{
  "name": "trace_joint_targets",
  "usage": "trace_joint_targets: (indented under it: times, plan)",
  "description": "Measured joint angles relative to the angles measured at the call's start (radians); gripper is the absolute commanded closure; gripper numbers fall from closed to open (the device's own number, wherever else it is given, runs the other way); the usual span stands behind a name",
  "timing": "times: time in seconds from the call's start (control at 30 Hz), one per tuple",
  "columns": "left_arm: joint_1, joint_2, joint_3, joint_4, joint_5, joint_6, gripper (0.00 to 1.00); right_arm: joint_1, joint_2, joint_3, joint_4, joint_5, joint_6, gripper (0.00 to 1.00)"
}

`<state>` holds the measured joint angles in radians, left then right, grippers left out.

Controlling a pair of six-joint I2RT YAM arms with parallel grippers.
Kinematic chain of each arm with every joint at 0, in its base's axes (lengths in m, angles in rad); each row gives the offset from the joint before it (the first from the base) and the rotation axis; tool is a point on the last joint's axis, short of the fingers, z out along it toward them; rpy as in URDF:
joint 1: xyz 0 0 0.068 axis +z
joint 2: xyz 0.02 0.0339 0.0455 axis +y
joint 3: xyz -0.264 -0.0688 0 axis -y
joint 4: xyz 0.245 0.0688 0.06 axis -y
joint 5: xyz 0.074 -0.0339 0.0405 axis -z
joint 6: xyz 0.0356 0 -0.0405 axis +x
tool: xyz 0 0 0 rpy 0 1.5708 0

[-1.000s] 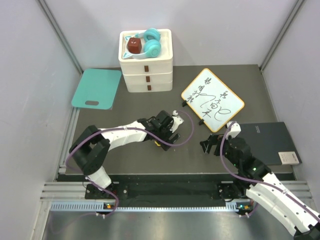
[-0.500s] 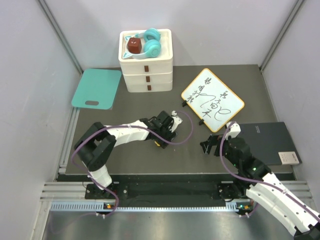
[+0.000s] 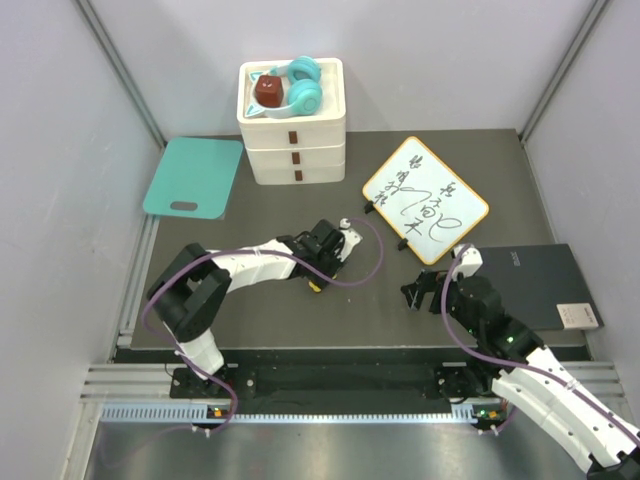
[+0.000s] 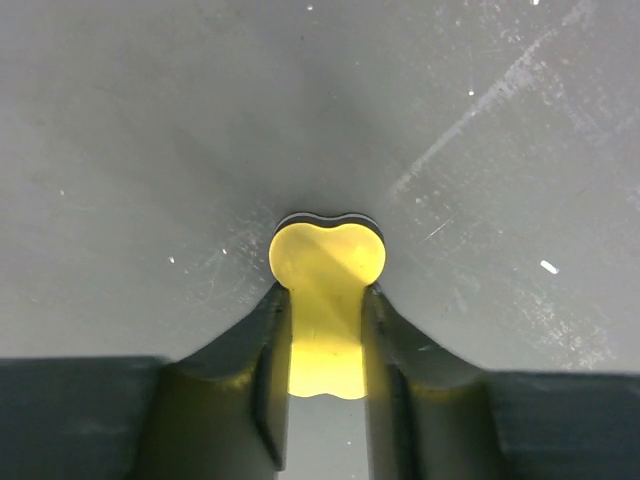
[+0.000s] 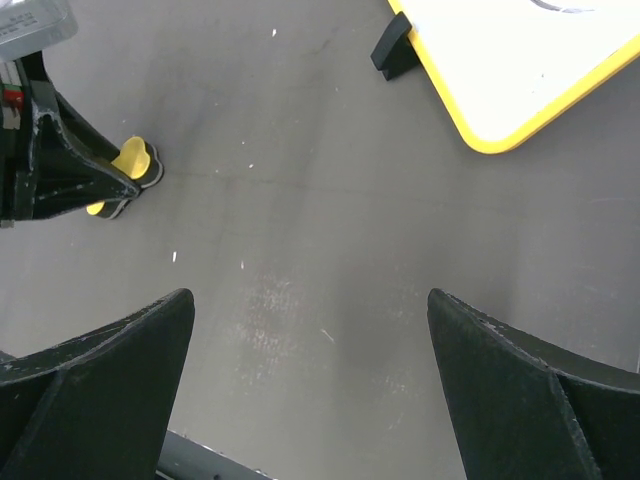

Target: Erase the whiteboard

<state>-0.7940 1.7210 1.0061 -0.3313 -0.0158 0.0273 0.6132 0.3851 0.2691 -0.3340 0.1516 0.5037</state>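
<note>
The whiteboard (image 3: 425, 198), orange-yellow rimmed and covered in black scribbles, lies at the back right; its corner (image 5: 530, 70) shows in the right wrist view. A small yellow bone-shaped eraser (image 4: 327, 260) with a dark underside lies on the grey mat at mid-table (image 3: 315, 286). My left gripper (image 4: 325, 295) is shut on its narrow waist, both fingers touching its sides. In the right wrist view the same eraser (image 5: 135, 160) sticks out from the left gripper's fingers. My right gripper (image 3: 420, 292) hovers near the board's front corner, wide open (image 5: 310, 300) over bare mat.
A teal board with a handle slot (image 3: 193, 177) lies at the back left. White stacked drawers (image 3: 292, 125) hold teal headphones and a red cube. A dark grey pad (image 3: 540, 285) lies at the right. A black clip (image 5: 392, 50) sits at the whiteboard's edge.
The left gripper's jaws have closed in onto the yellow eraser, and its wrist has shifted slightly. The right arm has not moved.
</note>
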Motion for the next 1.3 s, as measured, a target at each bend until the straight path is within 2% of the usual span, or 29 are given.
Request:
trace_joint_targets:
  times: [0.03, 0.37, 0.57, 0.77, 0.9, 1.03, 1.17, 1.3]
  plan:
    - [0.003, 0.000, 0.000, 0.000, 0.001, 0.000, 1.00, 0.000, 0.000, 0.000, -0.001, 0.001, 0.005, 0.01]
    - [0.010, -0.018, 0.008, -0.015, 0.011, -0.010, 1.00, -0.024, 0.031, 0.039, -0.050, 0.031, 0.040, 0.02]
    - [0.011, -0.045, 0.043, -0.023, 0.051, -0.037, 1.00, -0.259, 0.029, 0.049, -0.006, -0.116, 0.029, 0.03]
    - [0.011, -0.045, 0.116, -0.018, 0.099, -0.078, 1.00, -0.472, 0.121, 0.078, 0.087, -0.306, 0.013, 0.04]
    - [0.011, -0.015, 0.192, -0.010, 0.166, -0.127, 1.00, -0.572, 0.137, 0.042, 0.235, -0.408, 0.029, 0.15]
    - [0.008, 0.054, 0.292, 0.009, 0.212, -0.169, 1.00, -0.629, 0.151, -0.012, 0.348, -0.460, 0.050, 0.19]
    - [0.003, 0.112, 0.377, 0.031, 0.219, -0.191, 1.00, -0.648, 0.140, -0.035, 0.355, -0.458, 0.047, 0.34]
    - [0.000, 0.174, 0.474, 0.052, 0.222, -0.199, 1.00, -0.697, 0.111, -0.042, 0.372, -0.445, 0.050, 0.35]
